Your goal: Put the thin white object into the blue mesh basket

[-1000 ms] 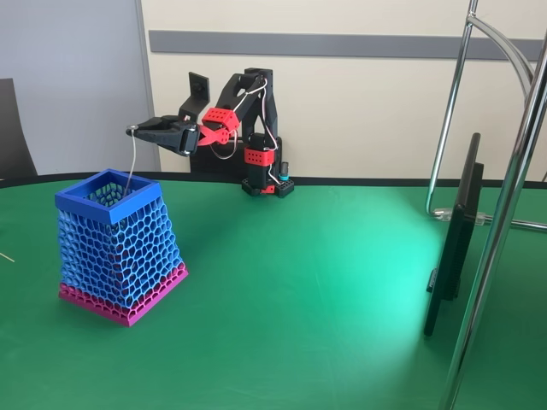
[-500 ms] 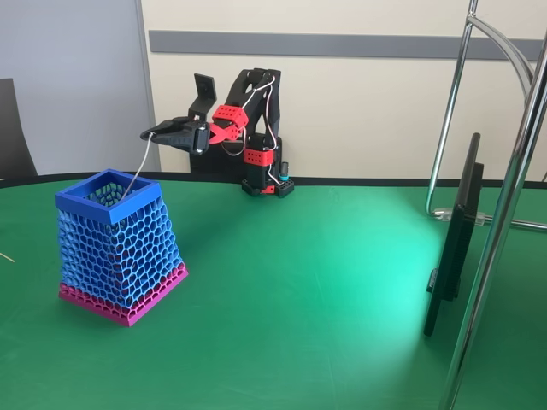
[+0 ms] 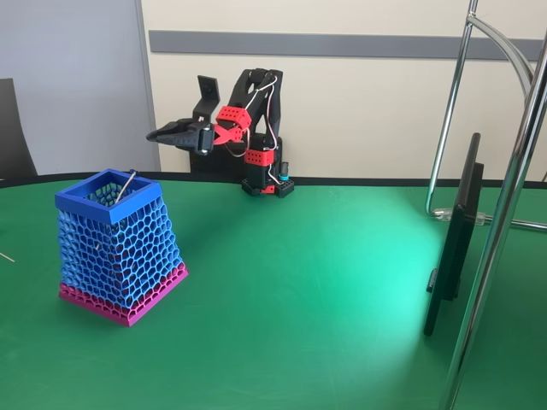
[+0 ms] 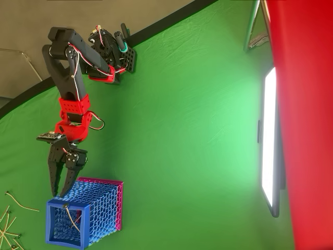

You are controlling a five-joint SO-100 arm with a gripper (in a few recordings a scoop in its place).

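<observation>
Evidently the drop is done: the thin white object [image 3: 126, 184] leans inside the blue mesh basket [image 3: 119, 248], the claw [image 4: 59, 191] hangs apart and empty above its rim, and only retreat seems left.

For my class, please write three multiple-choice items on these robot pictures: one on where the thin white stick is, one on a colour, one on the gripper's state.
1. Where is the thin, slightly curved white stick?
A. In the gripper
B. Inside the tall blue honeycomb-mesh basket, leaning on its rim
C. Flat on the green table

2. What colour is the basket's base band?
A. Magenta-pink
B. Yellow
C. Black

3. What state is the black two-finger gripper in?
A. Shut on the stick
B. Open and empty, above the basket
C. Resting on the table

Answers: 1 B, its top pokes above the rim in both views; 2 A, seen in the fixed view; 3 B, the overhead view shows spread fingers.
</observation>
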